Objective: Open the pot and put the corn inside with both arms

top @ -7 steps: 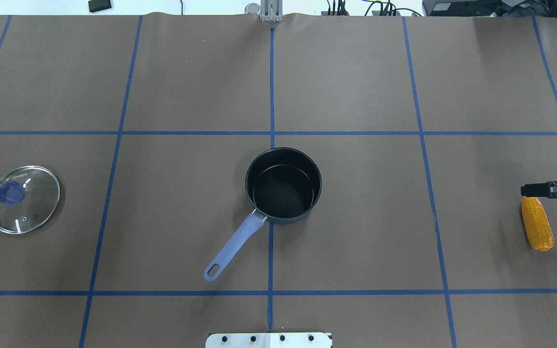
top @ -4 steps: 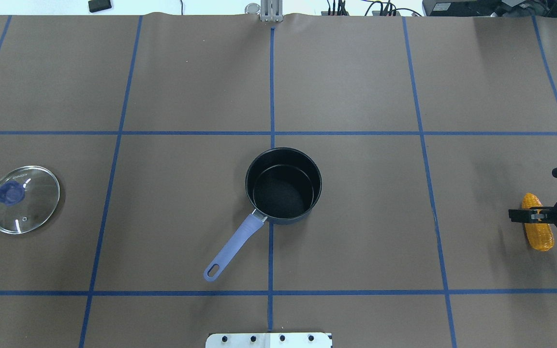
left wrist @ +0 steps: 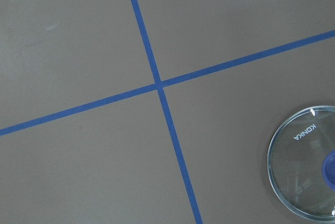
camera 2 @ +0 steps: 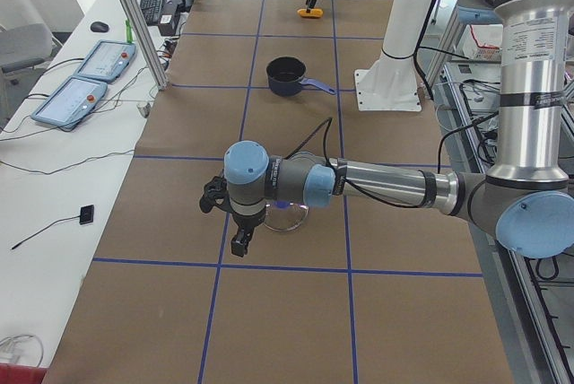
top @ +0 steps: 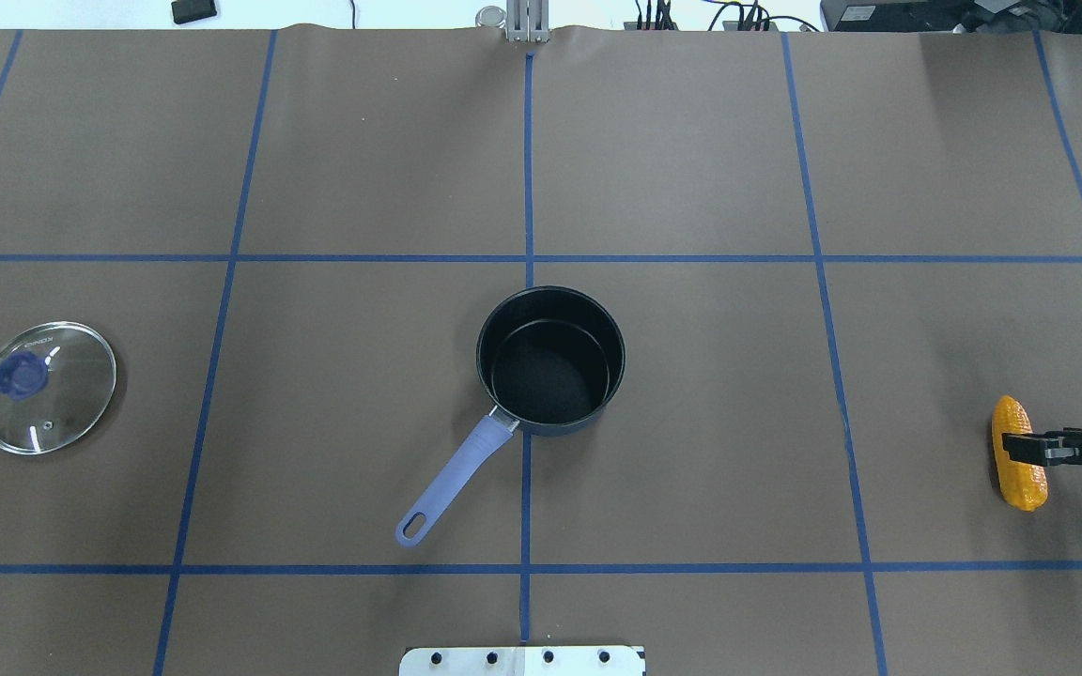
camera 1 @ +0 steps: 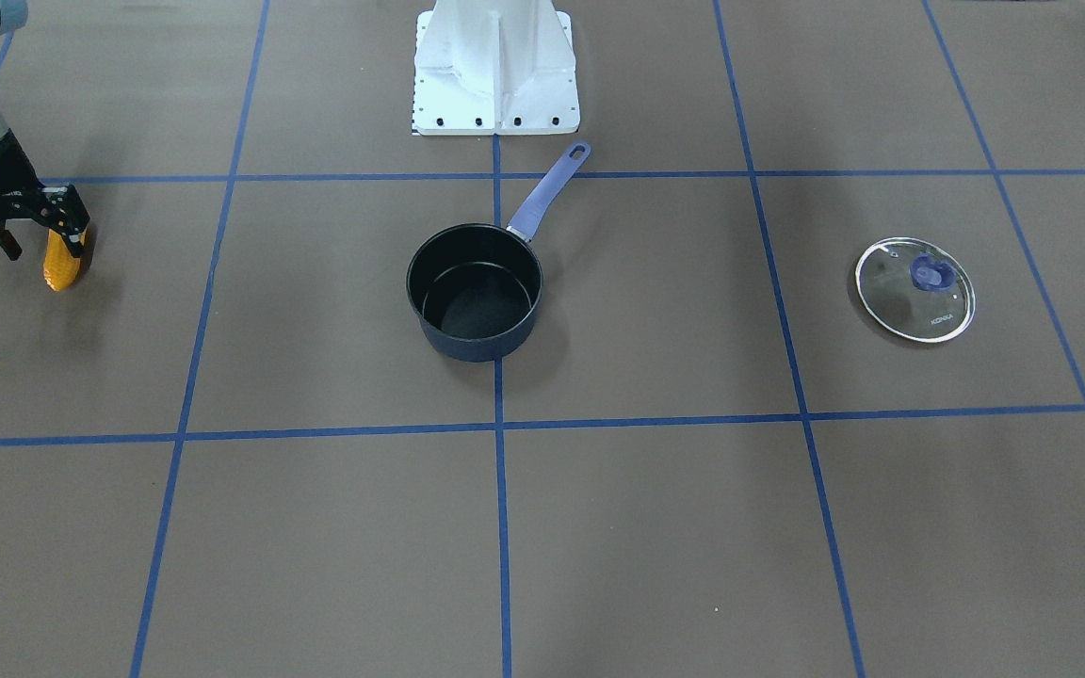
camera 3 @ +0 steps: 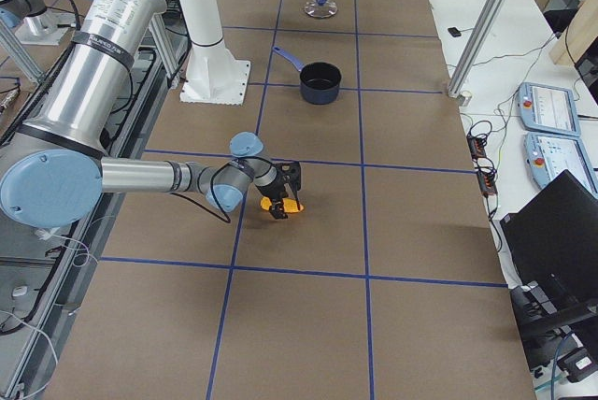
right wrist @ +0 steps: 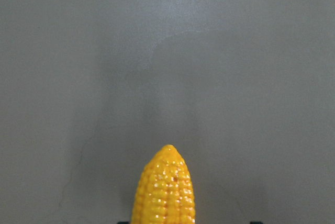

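The orange-yellow corn (top: pixel 1016 469) lies on the brown table at the far right; it also shows in the front view (camera 1: pixel 60 268) and the right wrist view (right wrist: pixel 165 190). My right gripper (top: pixel 1029 443) is down over its middle and open. Its jaws stand on either side of the corn (camera 3: pixel 285 206), one finger close against it and the other with a gap. The dark pot (top: pixel 546 376) with a lilac handle stands open and empty at the table's centre. My left gripper (camera 2: pixel 240 240) hovers beside the glass lid (top: pixel 45 388); it is open.
The lid (camera 1: pixel 915 289) lies flat at the robot's far left, and part of it shows in the left wrist view (left wrist: pixel 309 166). The pot handle (top: pixel 452 488) points toward the robot's white base (camera 1: pixel 495 71). Blue tape lines grid the table.
My right gripper moved toward the robot's side and came down over the corn. The corn shifted a little toward the table's centre and toward the robot. Pot and lid have not moved.
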`<state>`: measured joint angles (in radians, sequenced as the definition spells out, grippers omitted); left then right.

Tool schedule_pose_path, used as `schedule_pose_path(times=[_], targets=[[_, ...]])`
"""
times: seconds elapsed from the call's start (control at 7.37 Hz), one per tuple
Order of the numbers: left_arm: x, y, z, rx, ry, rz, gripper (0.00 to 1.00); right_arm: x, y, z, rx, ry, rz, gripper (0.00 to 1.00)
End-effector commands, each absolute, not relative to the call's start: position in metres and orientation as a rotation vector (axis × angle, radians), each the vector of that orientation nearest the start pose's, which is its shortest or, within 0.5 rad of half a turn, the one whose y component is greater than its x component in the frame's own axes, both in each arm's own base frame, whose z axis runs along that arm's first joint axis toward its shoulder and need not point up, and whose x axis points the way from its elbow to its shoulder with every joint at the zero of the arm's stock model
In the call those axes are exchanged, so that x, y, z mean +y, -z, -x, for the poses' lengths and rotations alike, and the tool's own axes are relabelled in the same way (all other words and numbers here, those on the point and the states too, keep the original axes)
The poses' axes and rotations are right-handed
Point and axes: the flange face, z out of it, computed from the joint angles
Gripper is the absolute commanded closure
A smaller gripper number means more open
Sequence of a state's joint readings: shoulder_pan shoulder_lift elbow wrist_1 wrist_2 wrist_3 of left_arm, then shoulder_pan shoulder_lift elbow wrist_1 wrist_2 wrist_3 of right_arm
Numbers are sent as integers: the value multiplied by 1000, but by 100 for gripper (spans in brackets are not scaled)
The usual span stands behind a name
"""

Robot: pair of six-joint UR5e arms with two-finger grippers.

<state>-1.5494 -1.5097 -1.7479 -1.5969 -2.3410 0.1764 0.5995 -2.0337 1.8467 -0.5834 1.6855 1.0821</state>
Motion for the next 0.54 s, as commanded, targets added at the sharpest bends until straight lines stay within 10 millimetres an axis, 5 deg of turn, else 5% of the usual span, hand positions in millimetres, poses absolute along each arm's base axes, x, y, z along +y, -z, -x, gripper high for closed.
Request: schedule_pose_path(times=[0.0,0.27,0.41], targets=[[-474,-598,54,758,-242,-194,1,-289,-613,212,-747,-54,-322,23],[-474,-598,53,758,-244,-195,1,-295,-615,223,-746,-52,-325,23],[-474,-598,54,758,-243,-195,1,-300,-615,233,-754,-49,-326,42]])
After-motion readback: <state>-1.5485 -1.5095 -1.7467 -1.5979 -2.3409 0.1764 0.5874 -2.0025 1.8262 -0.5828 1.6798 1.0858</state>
